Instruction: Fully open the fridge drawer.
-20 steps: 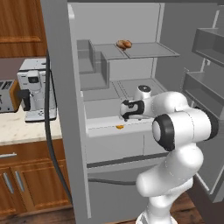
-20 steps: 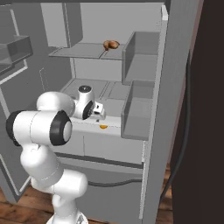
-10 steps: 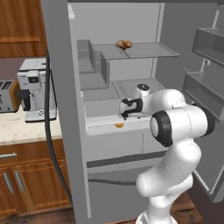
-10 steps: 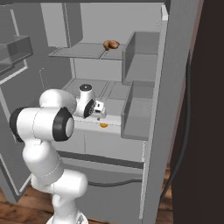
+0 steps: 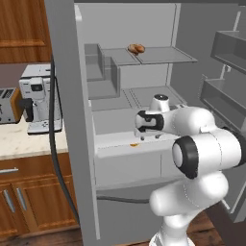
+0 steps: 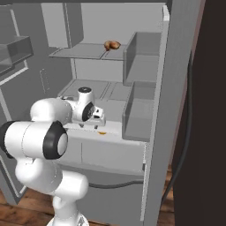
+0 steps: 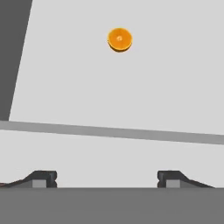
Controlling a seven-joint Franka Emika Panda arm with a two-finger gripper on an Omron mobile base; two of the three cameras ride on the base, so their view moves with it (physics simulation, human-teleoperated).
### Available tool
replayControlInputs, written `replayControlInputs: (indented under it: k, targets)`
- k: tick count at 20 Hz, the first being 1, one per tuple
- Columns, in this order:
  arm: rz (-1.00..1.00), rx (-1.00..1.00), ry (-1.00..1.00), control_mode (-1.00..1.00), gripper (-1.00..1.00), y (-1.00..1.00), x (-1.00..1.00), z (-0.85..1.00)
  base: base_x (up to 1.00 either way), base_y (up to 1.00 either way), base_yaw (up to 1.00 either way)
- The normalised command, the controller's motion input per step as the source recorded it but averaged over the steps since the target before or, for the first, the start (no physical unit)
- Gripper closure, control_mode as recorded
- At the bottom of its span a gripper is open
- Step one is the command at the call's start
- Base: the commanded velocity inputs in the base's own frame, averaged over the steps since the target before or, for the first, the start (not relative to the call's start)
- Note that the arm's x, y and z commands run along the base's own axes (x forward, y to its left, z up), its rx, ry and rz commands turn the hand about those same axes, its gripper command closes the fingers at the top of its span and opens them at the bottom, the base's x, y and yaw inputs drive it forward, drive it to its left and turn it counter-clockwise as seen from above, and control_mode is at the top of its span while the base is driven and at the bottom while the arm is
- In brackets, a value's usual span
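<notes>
Fridge drawer (image 5: 127, 163): mid-height in fridge, partly out, long axis across the fridge width. Claw (image 7: 106, 179): directly above its rim, pointing down, fingers spread wide, holding nothing. Orange half (image 7: 120, 40) inside drawer

The wide, shallow light-grey plastic fridge drawer (image 5: 129, 163) with a whitish rim sits level, pulled partly out, directly beneath the claw (image 5: 144, 137).
</notes>
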Motion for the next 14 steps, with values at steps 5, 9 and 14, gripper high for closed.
replayControlInputs:
  k: [5,9,14]
  targets:
    - [0.00,0.00,0.14,-1.00,-1.00,-0.22,-1.00,-0.42,0.00,0.00,0.00]
    - [0.00,0.00,0.14,-1.00,-1.00,-0.27,-1.00,-0.37,0.00,0.00,0.00]
    - [0.00,0.00,0.10,-1.00,-1.00,-0.29,-1.00,-0.27,0.00,0.00,0.00]
